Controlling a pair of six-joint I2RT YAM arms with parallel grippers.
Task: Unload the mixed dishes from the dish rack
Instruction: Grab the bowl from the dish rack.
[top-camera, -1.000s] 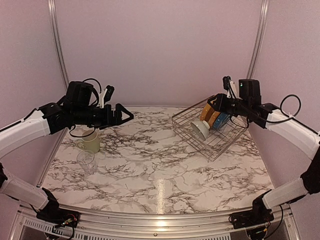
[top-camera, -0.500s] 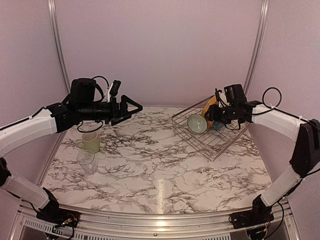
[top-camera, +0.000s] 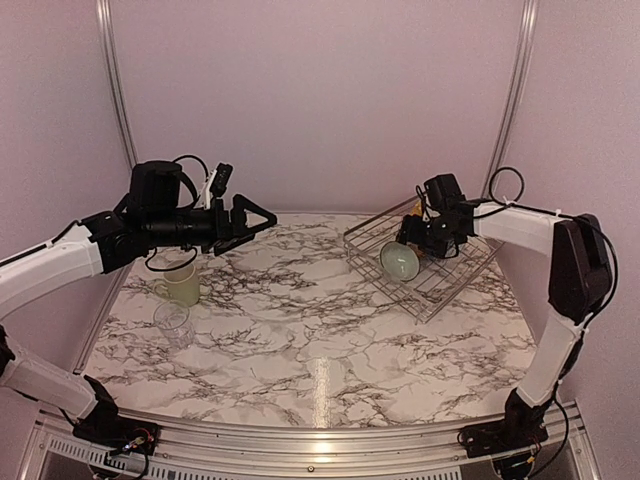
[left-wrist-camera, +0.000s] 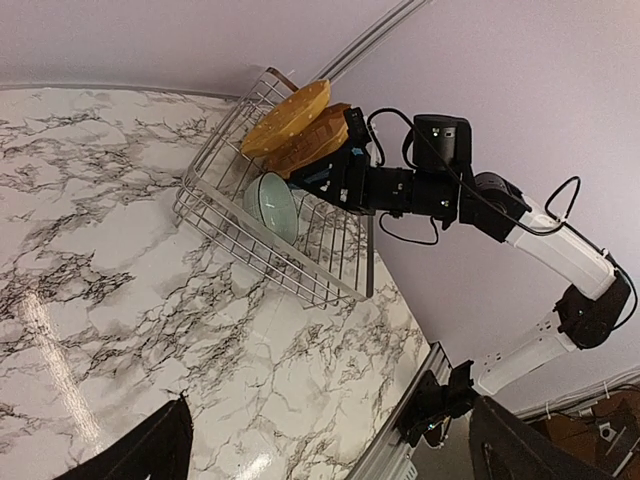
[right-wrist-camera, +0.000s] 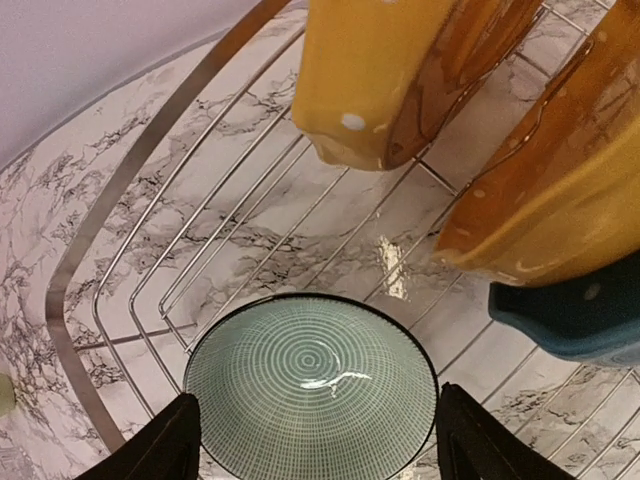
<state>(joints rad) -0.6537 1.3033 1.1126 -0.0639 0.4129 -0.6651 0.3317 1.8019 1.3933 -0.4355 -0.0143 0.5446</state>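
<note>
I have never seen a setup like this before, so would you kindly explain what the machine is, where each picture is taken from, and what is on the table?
Gladly. These are two robot arms bolted at the near edge of a marble table. The wide picture comes from a fixed camera above and behind them. The other two come from a camera on each wrist. On the table's left stand a pale green mug and a clear glass. At the far right is the wire dish rack, with two yellow dotted plates, a blue plate and a small bowl in it. The left gripper is open and empty, in the air. The right gripper has its fingers either side of the bowl; whether they grip it, I cannot tell.
</note>
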